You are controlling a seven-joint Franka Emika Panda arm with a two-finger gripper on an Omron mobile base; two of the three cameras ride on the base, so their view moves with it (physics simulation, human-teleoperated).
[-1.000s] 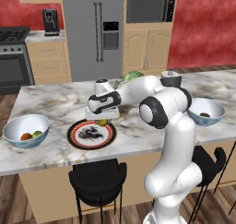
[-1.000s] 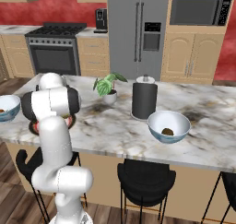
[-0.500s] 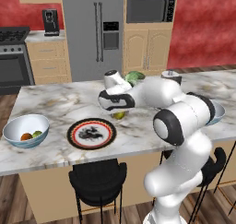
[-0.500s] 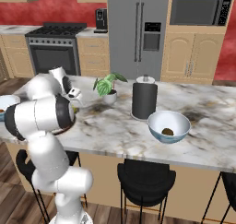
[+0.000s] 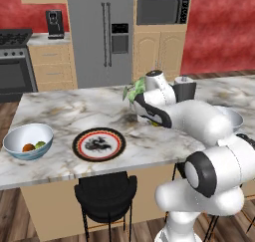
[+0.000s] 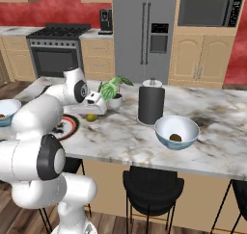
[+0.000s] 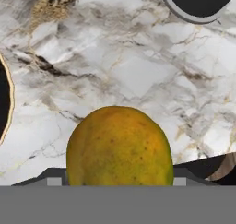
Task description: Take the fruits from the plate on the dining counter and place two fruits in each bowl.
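While the white arm reaches across the white-grey veined marble dining counter (image 6: 120, 136), its two-finger gripper (image 6: 91, 113) pinches the yellow-green roundish fruit (image 7: 120, 147) above the marble, near a potted green plant (image 6: 114, 89). Beyond it to the right stands a dark cylindrical canister (image 6: 151, 103), then a deep white bowl (image 6: 176, 132) holding the dark brown fruit (image 6: 176, 137). The black-rimmed, red-ringed plate (image 5: 99, 144) lies bare; the other bowl (image 5: 28, 141) holds an orange fruit (image 5: 28, 147) and a green fruit (image 5: 40, 145).

yellow-green fruit (image 7: 120, 147): low centre, very near camera | dining counter (image 7: 138, 75): veined marble below it | plate (image 7: 3, 103): dark rim at left edge
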